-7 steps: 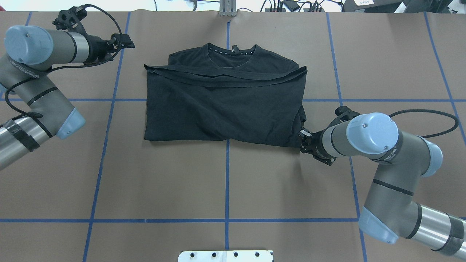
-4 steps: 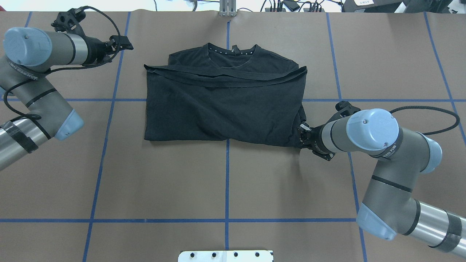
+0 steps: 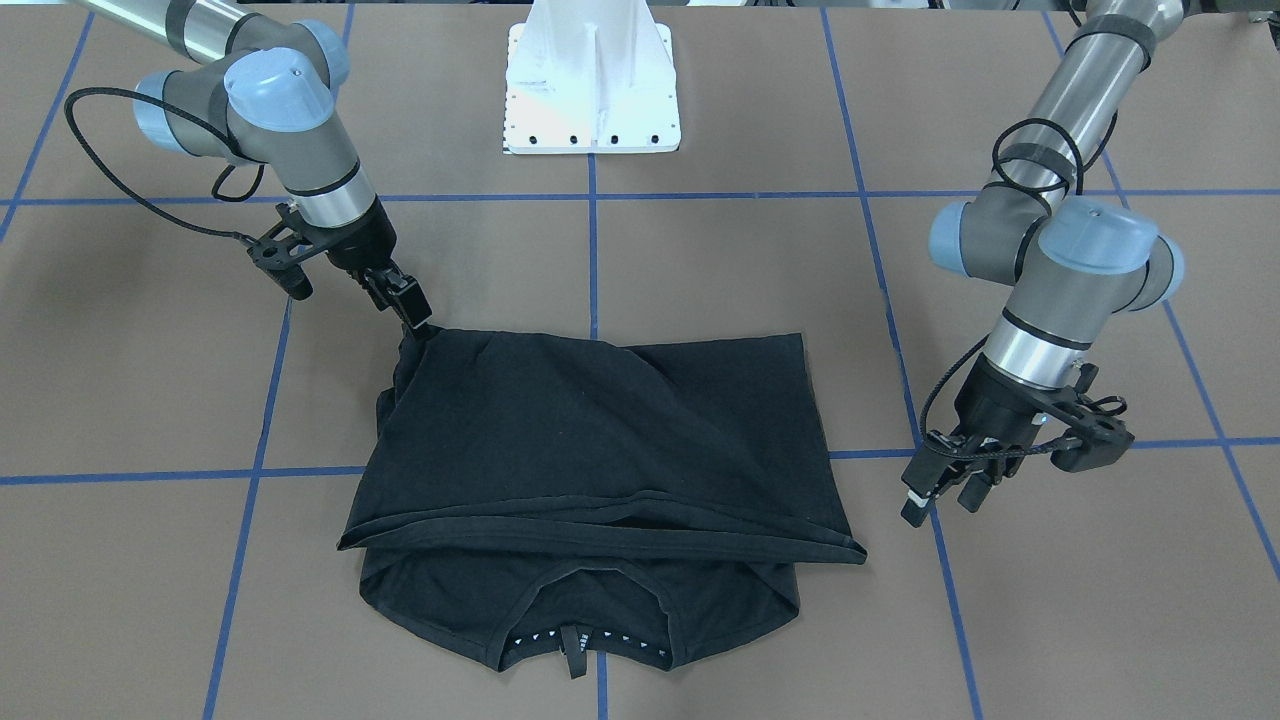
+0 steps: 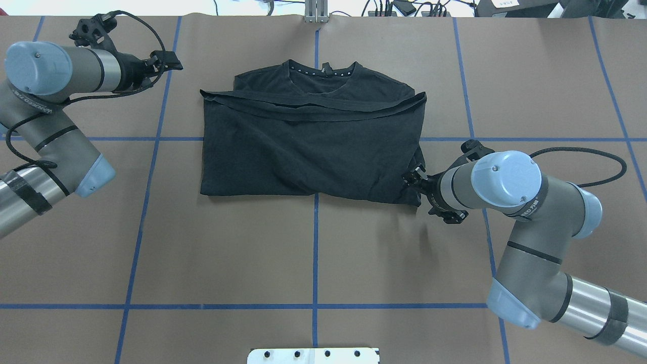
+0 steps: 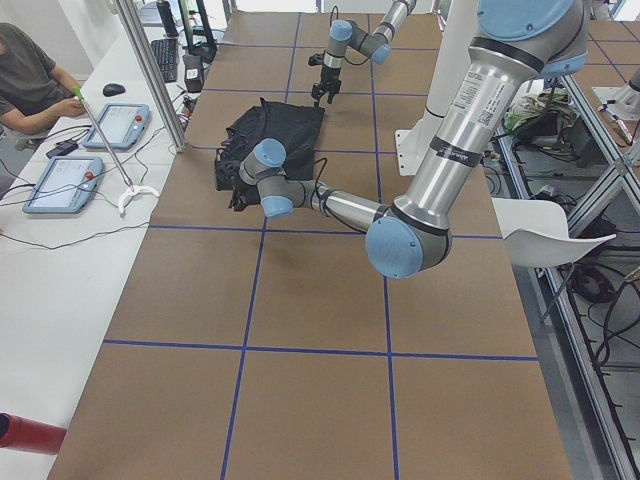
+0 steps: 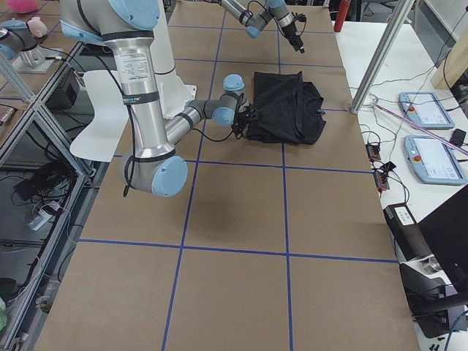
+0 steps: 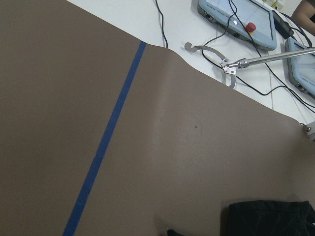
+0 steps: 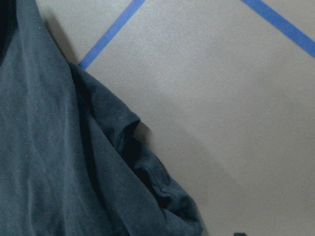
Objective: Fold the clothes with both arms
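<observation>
The black T-shirt (image 4: 308,146) lies folded in half on the brown table, its collar (image 4: 323,73) at the far edge and the hem laid across just below it. It also shows in the front-facing view (image 3: 600,440). My right gripper (image 4: 407,179) is low at the shirt's near right corner, and in the front-facing view (image 3: 418,322) it touches the cloth. Its jaws are opening. The right wrist view shows only the rumpled corner (image 8: 147,167) on the table. My left gripper (image 3: 940,505) is open and empty, clear of the shirt's far left side (image 4: 172,60).
The white slotted base block (image 3: 590,90) stands at the robot's edge of the table. Blue tape lines (image 4: 315,253) cross the brown surface. A white bench with touch panels (image 5: 65,180) and cables runs along the far edge, where an operator (image 5: 25,70) sits.
My right gripper has barely moved, still over the shirt's right near corner. My left arm has drifted slightly back to the left. The shirt has not visibly shifted.
</observation>
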Controlling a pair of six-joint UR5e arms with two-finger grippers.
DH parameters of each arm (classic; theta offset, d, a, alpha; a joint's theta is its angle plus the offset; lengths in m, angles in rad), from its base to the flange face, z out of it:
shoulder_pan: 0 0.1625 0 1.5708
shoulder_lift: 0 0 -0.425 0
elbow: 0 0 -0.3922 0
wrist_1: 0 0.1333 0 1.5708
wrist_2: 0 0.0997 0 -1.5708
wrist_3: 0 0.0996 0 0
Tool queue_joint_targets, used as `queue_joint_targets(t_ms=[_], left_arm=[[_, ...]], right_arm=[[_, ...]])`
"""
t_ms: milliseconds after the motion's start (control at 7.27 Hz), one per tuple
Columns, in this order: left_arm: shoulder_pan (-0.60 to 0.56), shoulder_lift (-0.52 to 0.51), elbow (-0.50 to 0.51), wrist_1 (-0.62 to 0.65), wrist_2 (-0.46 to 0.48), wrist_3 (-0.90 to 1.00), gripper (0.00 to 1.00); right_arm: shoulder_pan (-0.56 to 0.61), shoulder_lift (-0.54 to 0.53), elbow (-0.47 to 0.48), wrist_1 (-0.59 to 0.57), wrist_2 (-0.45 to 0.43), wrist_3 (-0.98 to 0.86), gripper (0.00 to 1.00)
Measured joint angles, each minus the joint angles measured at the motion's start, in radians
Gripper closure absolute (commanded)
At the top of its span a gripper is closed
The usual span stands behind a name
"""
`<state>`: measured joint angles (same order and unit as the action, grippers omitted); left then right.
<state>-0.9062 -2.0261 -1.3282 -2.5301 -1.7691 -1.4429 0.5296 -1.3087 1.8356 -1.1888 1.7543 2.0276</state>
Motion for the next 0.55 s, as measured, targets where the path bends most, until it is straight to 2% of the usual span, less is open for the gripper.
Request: queue_joint_targets(t_ms=[275, 550], left_arm=[[0.002, 0.001, 0.0, 0.0, 0.011, 0.0, 0.0], [0.004, 0.001, 0.0, -0.001, 0.014, 0.0, 0.0]], right_arm=[[0.0, 0.006, -0.012, 0.0, -0.002, -0.002, 0.3], [0.001, 0.011, -0.02, 0.0, -0.004, -0.007, 0.33]])
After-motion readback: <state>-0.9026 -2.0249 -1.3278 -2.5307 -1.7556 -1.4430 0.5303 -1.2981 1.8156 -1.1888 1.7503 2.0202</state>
